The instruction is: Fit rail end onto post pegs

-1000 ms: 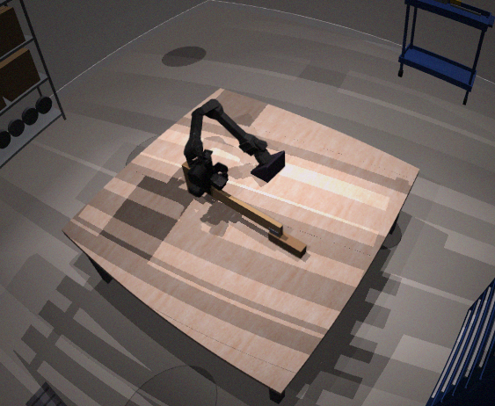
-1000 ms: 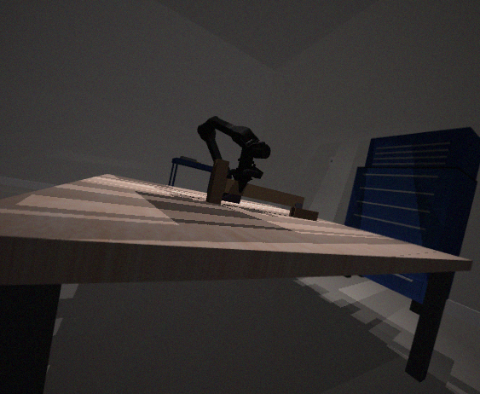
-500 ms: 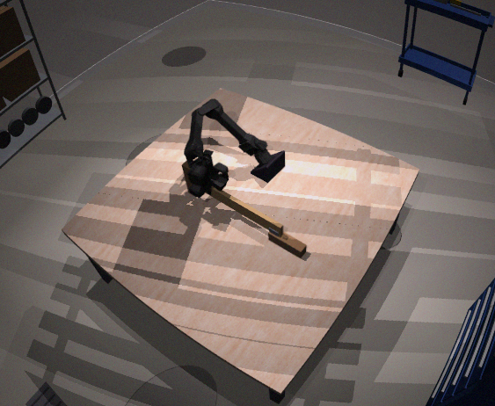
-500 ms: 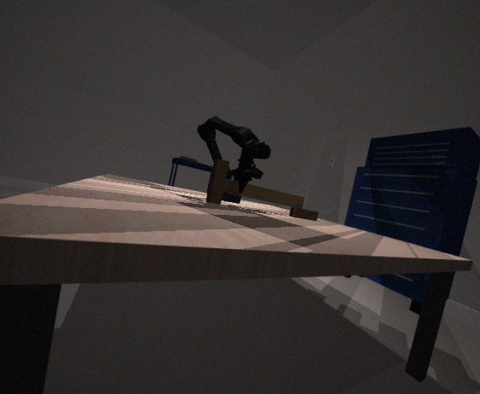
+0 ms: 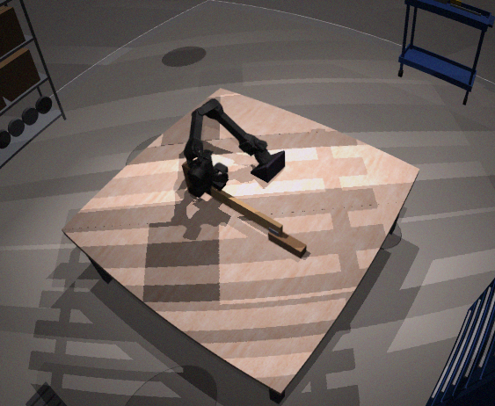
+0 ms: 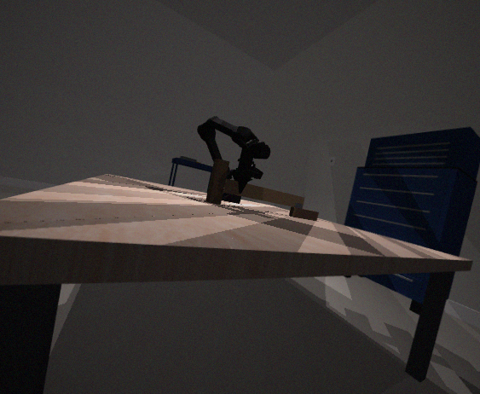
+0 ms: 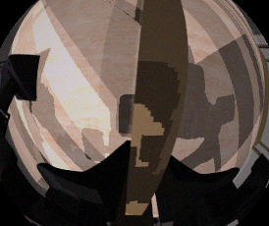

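Note:
The gripper (image 6: 242,188) (image 7: 150,153) is shut on the wooden rail (image 5: 246,210) (image 6: 273,194) (image 7: 163,39) close to its near end. That end is raised off the table, right beside the upright post (image 6: 217,183), and the rail looks about level. Only a sliver of the post shows in the top view, behind the dark gripper. The rail's far end sits at the grey bracket (image 5: 275,231) on the low footboard block (image 5: 289,244) (image 6: 305,213). The pegs and holes are hidden, so I cannot tell how far the pegs are in, or whether rail and post touch.
The arm's dark base (image 5: 268,169) (image 7: 25,76) stands on the table (image 5: 258,325) (image 6: 105,222) to one side of the rail. The arm arches over from it. Striped shadows cross the table top. A shelf rack, a blue cart and a blue cabinet (image 6: 407,205) stand beyond the table.

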Controlling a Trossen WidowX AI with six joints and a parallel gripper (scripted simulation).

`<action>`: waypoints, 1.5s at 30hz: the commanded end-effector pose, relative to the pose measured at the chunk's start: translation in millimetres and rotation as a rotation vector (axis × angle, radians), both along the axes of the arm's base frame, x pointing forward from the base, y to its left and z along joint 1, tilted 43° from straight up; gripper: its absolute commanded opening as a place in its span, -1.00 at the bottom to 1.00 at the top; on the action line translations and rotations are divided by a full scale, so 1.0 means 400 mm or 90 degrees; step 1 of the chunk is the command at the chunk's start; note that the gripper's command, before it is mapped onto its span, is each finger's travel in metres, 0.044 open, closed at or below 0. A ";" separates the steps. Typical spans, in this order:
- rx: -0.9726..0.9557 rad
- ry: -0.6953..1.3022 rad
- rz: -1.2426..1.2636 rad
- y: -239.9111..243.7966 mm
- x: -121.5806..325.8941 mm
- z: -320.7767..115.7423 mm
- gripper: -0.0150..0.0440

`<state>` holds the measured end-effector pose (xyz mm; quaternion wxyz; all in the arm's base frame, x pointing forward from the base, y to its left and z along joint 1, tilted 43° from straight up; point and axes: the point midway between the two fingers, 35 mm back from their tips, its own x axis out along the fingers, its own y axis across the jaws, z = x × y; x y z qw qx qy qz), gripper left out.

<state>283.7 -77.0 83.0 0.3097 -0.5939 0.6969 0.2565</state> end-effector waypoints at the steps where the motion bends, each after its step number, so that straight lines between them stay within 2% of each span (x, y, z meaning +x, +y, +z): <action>1: -0.001 0.001 0.002 -0.002 0.000 0.006 -0.49; 40: -0.001 0.001 0.002 -0.024 -0.004 0.024 -0.49; 45: 0.001 0.000 -0.001 -0.020 -0.004 0.021 -0.05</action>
